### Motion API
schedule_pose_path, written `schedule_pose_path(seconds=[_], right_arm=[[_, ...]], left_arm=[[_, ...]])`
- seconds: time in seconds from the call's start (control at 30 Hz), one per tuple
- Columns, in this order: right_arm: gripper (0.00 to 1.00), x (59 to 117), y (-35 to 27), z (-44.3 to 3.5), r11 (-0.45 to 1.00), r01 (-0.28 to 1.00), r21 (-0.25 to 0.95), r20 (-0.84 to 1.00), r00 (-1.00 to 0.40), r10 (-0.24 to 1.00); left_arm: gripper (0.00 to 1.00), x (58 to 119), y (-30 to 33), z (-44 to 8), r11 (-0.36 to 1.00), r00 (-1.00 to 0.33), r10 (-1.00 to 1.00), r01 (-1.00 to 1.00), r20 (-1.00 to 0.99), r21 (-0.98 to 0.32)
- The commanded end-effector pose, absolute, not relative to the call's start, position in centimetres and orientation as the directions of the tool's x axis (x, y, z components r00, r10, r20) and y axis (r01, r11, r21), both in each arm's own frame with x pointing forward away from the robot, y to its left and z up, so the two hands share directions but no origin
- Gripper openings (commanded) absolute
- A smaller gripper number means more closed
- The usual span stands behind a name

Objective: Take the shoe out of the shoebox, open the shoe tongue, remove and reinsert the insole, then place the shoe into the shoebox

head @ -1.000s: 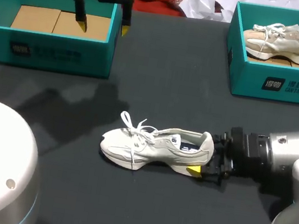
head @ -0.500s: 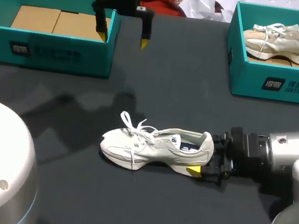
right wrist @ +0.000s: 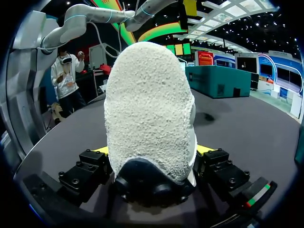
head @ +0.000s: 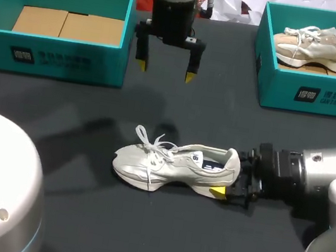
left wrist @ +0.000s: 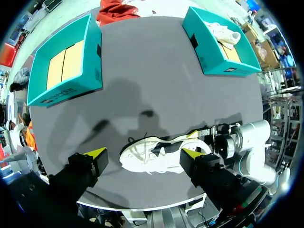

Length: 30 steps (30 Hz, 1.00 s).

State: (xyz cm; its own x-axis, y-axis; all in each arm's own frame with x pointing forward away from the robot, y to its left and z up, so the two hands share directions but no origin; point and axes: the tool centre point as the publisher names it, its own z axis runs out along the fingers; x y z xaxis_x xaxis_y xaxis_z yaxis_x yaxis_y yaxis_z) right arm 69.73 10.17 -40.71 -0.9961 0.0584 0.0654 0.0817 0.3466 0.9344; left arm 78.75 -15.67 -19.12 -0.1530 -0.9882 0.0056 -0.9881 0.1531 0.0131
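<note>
Head view: white shoe [head: 175, 162] stands on its sole on the dark table [head: 221, 115], toe to the left, heel in the right gripper [head: 233, 178]. One yellow tip shows at the near side of the heel; the far one is hidden. Left gripper [head: 165, 70] hangs spread wide beside the left shoebox [head: 50, 59], well apart from the shoe. Right shoebox [head: 317, 95] holds a second shoe [head: 322, 43].

Left wrist view: the shoe lies ahead of the wide fingers, in line with the gap, no contact.

Right wrist view: the heel fills the gap, with a finger pressed on each side. The right gripper holds the shoe.
</note>
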Motion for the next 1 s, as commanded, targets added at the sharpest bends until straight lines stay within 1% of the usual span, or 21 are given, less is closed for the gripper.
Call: schedule_pose_path(seconds=[0.03, 0.23, 0.47, 0.67, 0.7, 0.73, 1.0], right_arm=[[0.0, 69.6, 10.3, -40.7, 0.35, 0.083, 0.933, 0.066, -0.996, 0.06], [0.0, 69.6, 10.3, -40.7, 0.35, 0.083, 0.933, 0.066, -0.996, 0.06], [0.0, 69.6, 10.3, -40.7, 0.35, 0.083, 0.933, 0.066, -0.996, 0.06], [0.0, 69.6, 10.3, -40.7, 0.35, 0.083, 0.933, 0.066, -0.996, 0.06], [0.0, 69.6, 10.3, -40.7, 0.35, 0.083, 0.933, 0.066, -0.996, 0.06], [0.0, 69.6, 10.3, -40.7, 0.35, 0.083, 0.933, 0.066, -0.996, 0.06], [0.0, 69.6, 10.3, -40.7, 0.35, 0.083, 0.933, 0.066, -0.996, 0.06]], left_arm=[[1.0, 79.0, -16.1, -19.0, 0.153, -0.153, -0.988, -0.988, -0.007, 0.018], [1.0, 79.0, -16.1, -19.0, 0.153, -0.153, -0.988, -0.988, -0.007, 0.018], [1.0, 74.7, -18.2, -20.7, 0.203, -0.203, -0.978, -0.979, -0.047, 0.005], [1.0, 71.8, -19.4, -21.9, 0.204, -0.205, -0.977, -0.979, -0.052, 0.029], [1.0, 71.4, -19.7, -22.0, 0.206, -0.207, -0.976, -0.978, -0.071, 0.024], [1.0, 71.0, -19.9, -22.1, 0.198, -0.195, -0.974, -0.98, -0.116, -0.011], [1.0, 71.0, -19.9, -22.1, 0.198, -0.195, -0.974, -0.98, -0.116, -0.011]])
